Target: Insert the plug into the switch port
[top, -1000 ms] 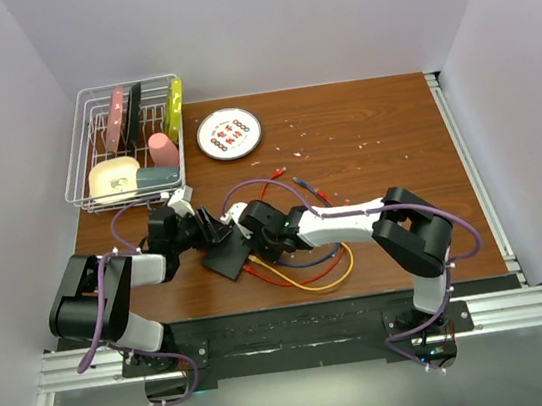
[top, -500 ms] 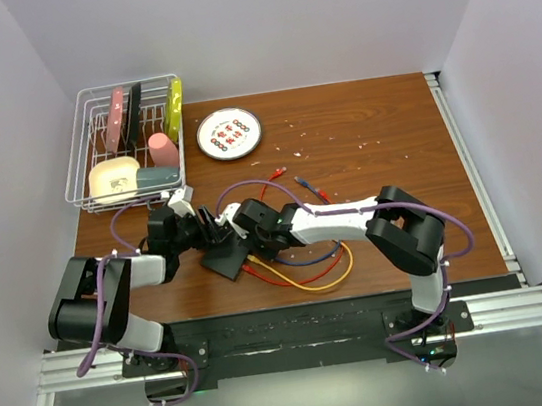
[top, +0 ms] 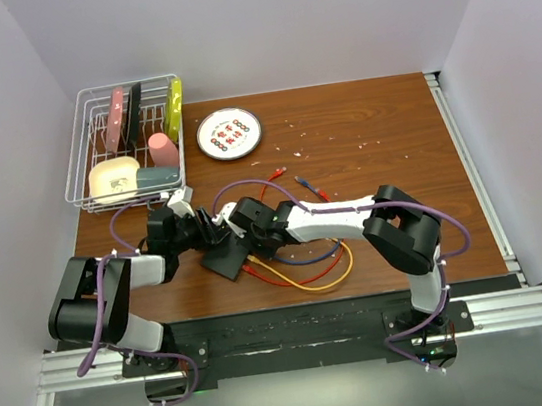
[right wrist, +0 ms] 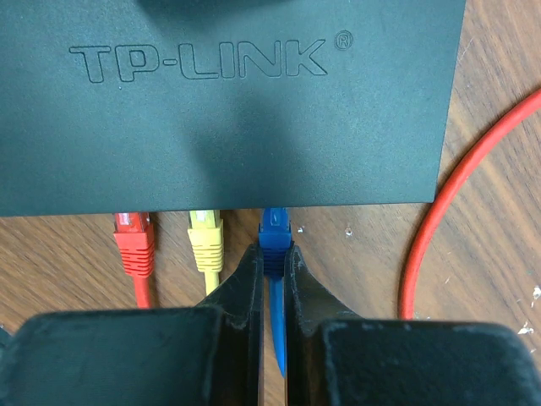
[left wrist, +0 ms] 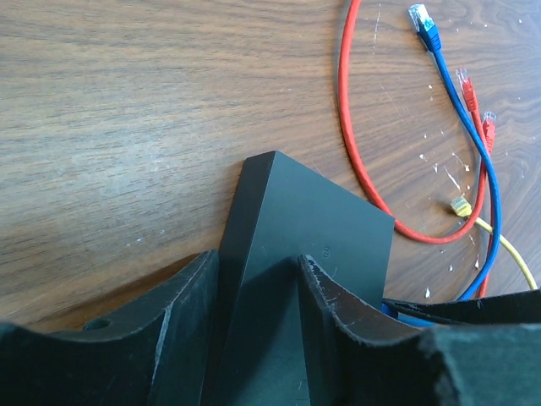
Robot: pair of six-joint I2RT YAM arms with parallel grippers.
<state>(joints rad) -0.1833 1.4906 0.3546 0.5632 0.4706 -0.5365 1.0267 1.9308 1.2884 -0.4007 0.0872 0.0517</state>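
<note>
Pinching the blue plug (right wrist: pixel 275 227) just behind its head, the right gripper (right wrist: pixel 272 258) is clenched on it, blunt black fingers pressed to both sides. The plug's nose meets the port edge of the switch (right wrist: pixel 228 127) at 12 o'clock in the wrist view; how deep it sits cannot be told. Just beside it, at its 9 o'clock, a yellow plug (right wrist: pixel 205 241) and then a red plug (right wrist: pixel 133 241) sit at the same edge. The switch is a thin, flat, matte-black slab with "TP-LINK" embossed on its lid.

At the opposite side, the left gripper (left wrist: pixel 258 271) grasps the switch: its curved, scuffed fingers (left wrist: pixel 182 313) straddle the slab and touch both faces, one sharp corner jutting out past them.

Seen from above, the switch (top: pixel 227 260) lies on the glossy wood-grain table (top: pixel 393 135) at about 8 o'clock from the table's centre, with both grippers meeting over it. Thin round cables in red (top: pixel 307 281), yellow and blue loop at its 3 o'clock.

Farther out, pale crumbs speckle the wood. A round white plate (top: pixel 229 133) with small printed figures lies at 11 o'clock, and a wire rack (top: pixel 76 180) of upright coloured items fills the far corner at 10 o'clock.
</note>
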